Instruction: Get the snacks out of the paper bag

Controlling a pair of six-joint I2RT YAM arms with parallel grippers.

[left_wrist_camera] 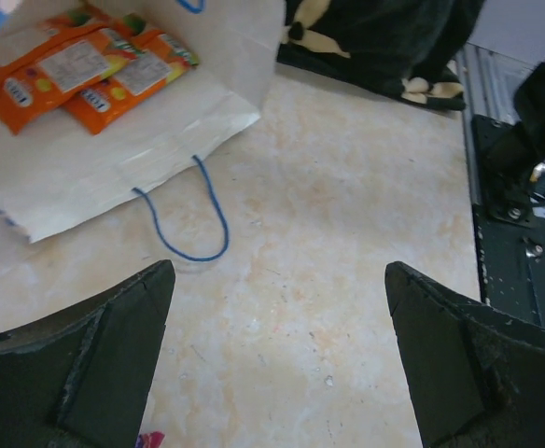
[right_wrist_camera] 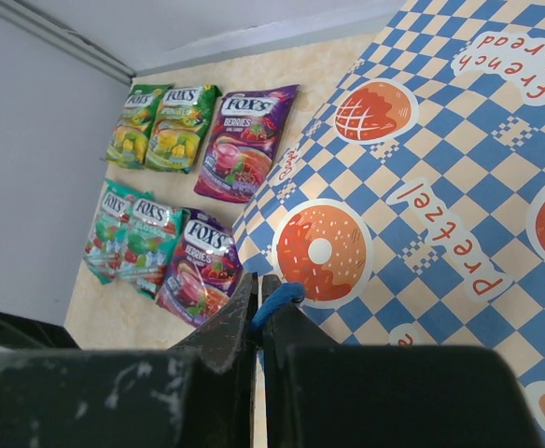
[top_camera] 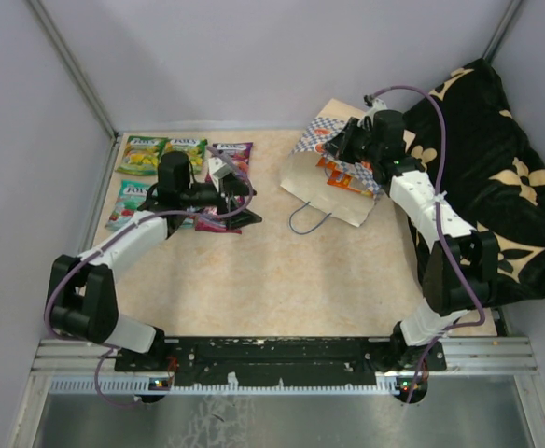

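Plainly the orange-red pouches [left_wrist_camera: 76,70] lying inside the paper bag [left_wrist_camera: 95,173] are light, flat and glossy, so likely slippery. A pinch across a crimped edge nearest the open mouth looks the safest hold. They sit well apart from the left gripper [left_wrist_camera: 279,280], whose fingers stand wide apart over bare table. The right gripper [right_wrist_camera: 260,294] is clamped on the bag's blue cord handle [right_wrist_camera: 282,295], apparently keeping the mouth open.

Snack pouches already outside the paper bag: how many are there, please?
6. Far row: two green-yellow pouches and one purple pouch. Near row: two teal pouches and another purple pouch. More may lie beyond the right wrist view.
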